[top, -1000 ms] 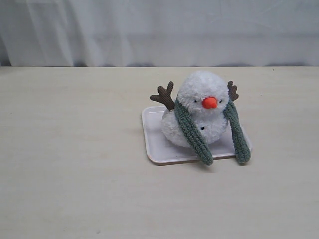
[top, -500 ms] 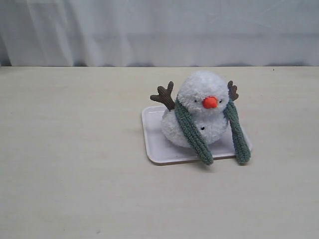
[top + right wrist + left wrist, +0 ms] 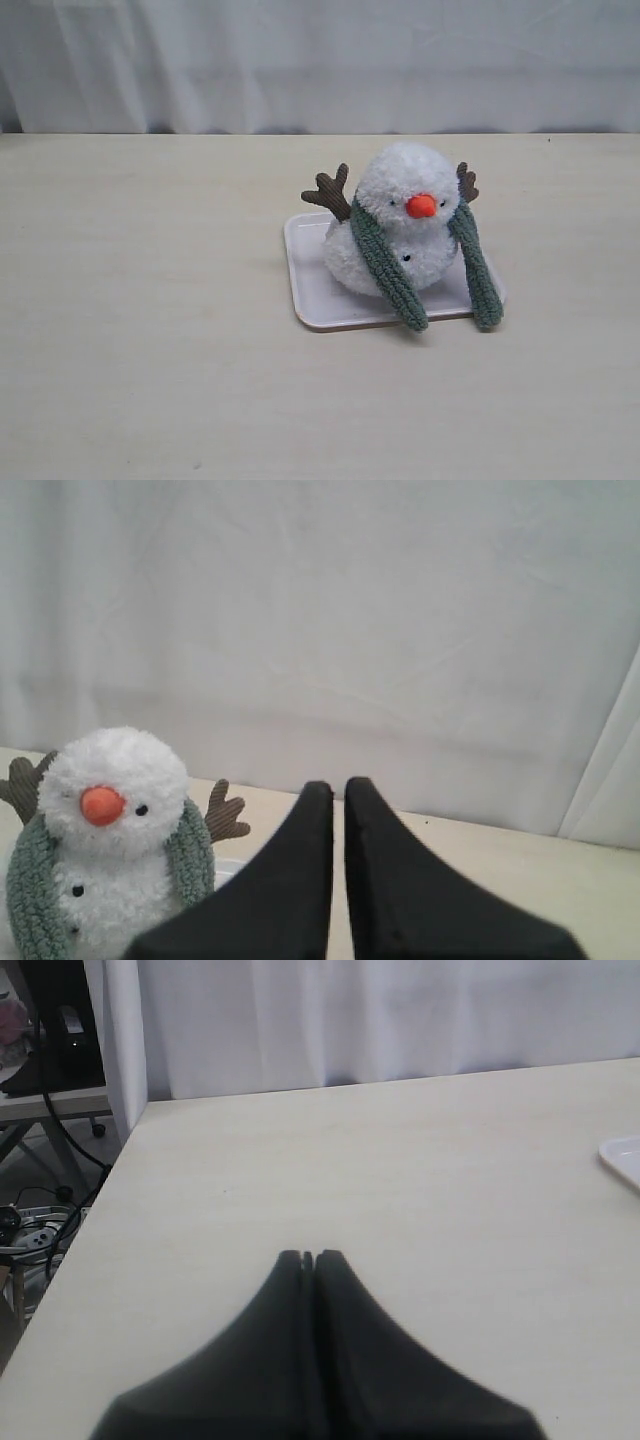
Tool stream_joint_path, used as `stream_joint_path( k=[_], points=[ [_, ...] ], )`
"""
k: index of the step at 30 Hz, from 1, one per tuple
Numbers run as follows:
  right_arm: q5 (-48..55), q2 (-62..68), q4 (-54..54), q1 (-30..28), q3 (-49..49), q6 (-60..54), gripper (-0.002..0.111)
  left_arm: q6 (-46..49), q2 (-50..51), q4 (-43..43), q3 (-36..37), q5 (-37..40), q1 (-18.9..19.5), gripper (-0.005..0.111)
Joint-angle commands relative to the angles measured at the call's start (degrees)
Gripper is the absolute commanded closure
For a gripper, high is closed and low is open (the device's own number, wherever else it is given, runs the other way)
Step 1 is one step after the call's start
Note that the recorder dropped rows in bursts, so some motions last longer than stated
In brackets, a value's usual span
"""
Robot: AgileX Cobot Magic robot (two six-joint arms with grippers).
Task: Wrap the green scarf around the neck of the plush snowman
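The plush snowman sits on a white tray in the exterior view, white and fluffy with an orange nose and brown arms. The green scarf lies over the back of its neck, and both ends hang down its front past the tray's edge. The right wrist view shows the snowman with the scarf on both sides. My right gripper is shut and empty, off to the snowman's side. My left gripper is shut and empty over bare table, far from the tray. Neither arm shows in the exterior view.
A pale wooden table runs to a white curtain at the back. In the left wrist view the table's edge drops off to a floor with cables and dark equipment.
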Motion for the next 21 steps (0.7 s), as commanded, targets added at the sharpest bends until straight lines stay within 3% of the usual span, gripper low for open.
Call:
stream_joint_path(
  k=[1,21],
  points=[
    [-0.84,-0.22,0.23,-0.37,1.71,0.70,0.104,0.04,-0.12,-0.38,0.09,-0.69,-0.14,0.107],
    [1.99,-0.22,0.36,-0.37,6.66,6.14,0.104,0.04,-0.12,-0.38,0.09,-0.69,-0.14,0.107]
  ],
)
